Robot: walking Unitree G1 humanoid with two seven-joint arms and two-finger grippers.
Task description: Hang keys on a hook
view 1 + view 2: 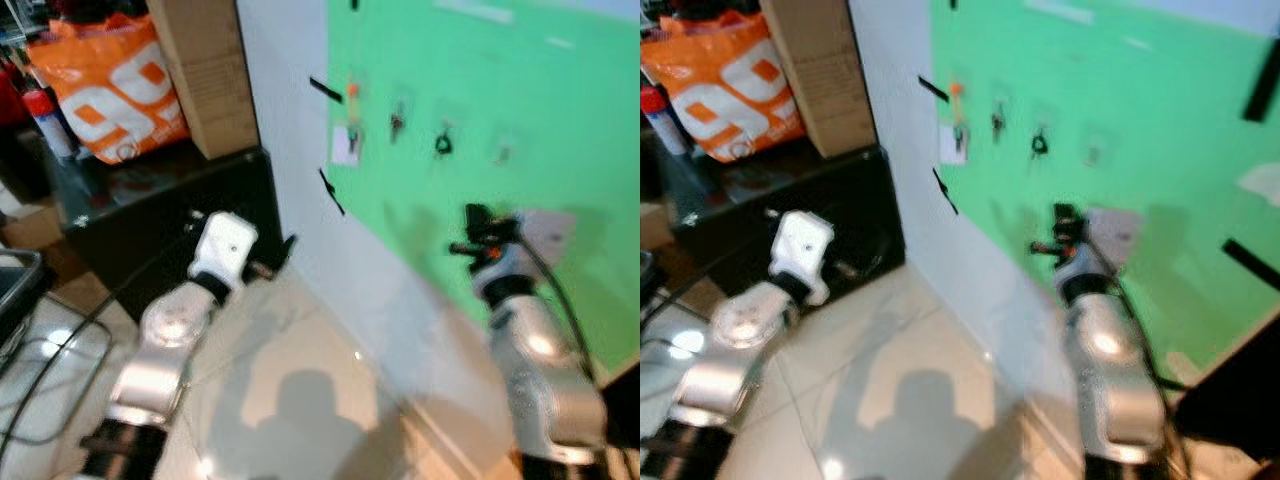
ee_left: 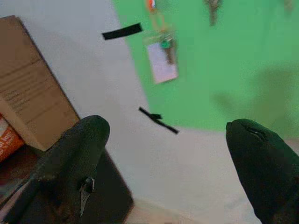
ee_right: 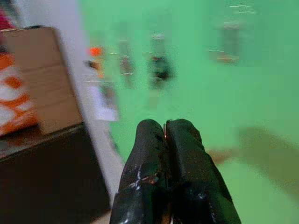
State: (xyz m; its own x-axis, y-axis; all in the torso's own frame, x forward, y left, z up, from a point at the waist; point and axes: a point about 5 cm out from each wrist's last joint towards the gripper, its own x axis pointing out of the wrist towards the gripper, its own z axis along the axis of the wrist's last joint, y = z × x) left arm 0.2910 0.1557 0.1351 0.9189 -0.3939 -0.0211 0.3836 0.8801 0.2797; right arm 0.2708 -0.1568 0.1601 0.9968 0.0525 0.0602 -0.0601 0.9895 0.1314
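Against green wall [image 1: 500, 120], hung keys [image 1: 443, 142]; tiled floor [image 1: 300, 380] below.

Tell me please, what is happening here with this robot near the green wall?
The robot stands before a green wall panel where a few key bunches already hang on hooks, among them an orange-tagged set with a white card and a dark set. Its right gripper is raised toward the panel, fingers pressed together on something thin, apparently a key ring; nothing from it hangs yet. The left gripper is open, holding nothing, beside a black cabinet.
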